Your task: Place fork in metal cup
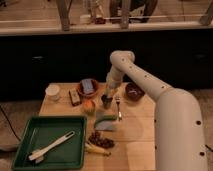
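Observation:
The fork (pixel 118 107) is slim and silvery and lies flat on the wooden table (pixel 142 135), just right of the metal cup. The metal cup (pixel 106 102) is small, dark and round, and stands right of the orange fruit (pixel 89 105). My gripper (pixel 108 96) hangs from the white arm (pixel 150 87) directly over the metal cup, close to its rim and partly hiding it. The gripper is left of the fork and apart from it.
A green tray (pixel 30 131) at the front left holds a white long-handled utensil (pixel 50 148). There is a white cup (pixel 52 91) at the back left, a brown bowl (pixel 88 87) with something blue in it, and another brown bowl (pixel 134 91) at the back right. Grapes (pixel 101 140) and a green item (pixel 107 120) lie in front.

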